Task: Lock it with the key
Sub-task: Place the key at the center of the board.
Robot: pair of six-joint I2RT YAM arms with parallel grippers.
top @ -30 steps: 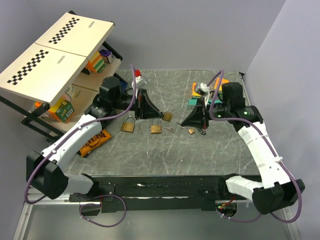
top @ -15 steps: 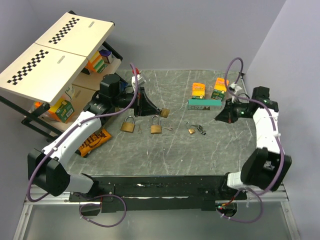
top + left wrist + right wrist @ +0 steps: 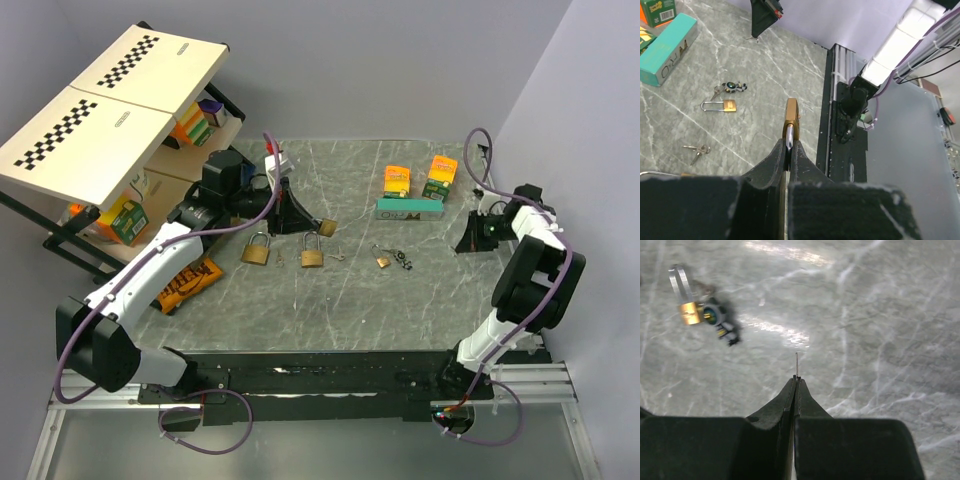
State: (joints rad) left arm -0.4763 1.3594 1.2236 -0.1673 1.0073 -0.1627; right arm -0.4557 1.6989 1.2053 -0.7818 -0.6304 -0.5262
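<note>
My left claw [image 3: 788,145] is squeezed shut on a brass lock [image 3: 792,117], low in the middle of its view. My right claw [image 3: 796,377] is shut tight too; a thin metal sliver [image 3: 796,362] shows just past its tips. Further off, upper left in that view, the key [image 3: 720,325] lies on the table [image 3: 880,315], touching a small lock [image 3: 688,312].

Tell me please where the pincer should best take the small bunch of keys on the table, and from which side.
Probably at the joined end of the bunch of keys, where the blades meet, coming straight down from above. It lies flat and thin on the table, so a sideways approach would find no edge.
</note>
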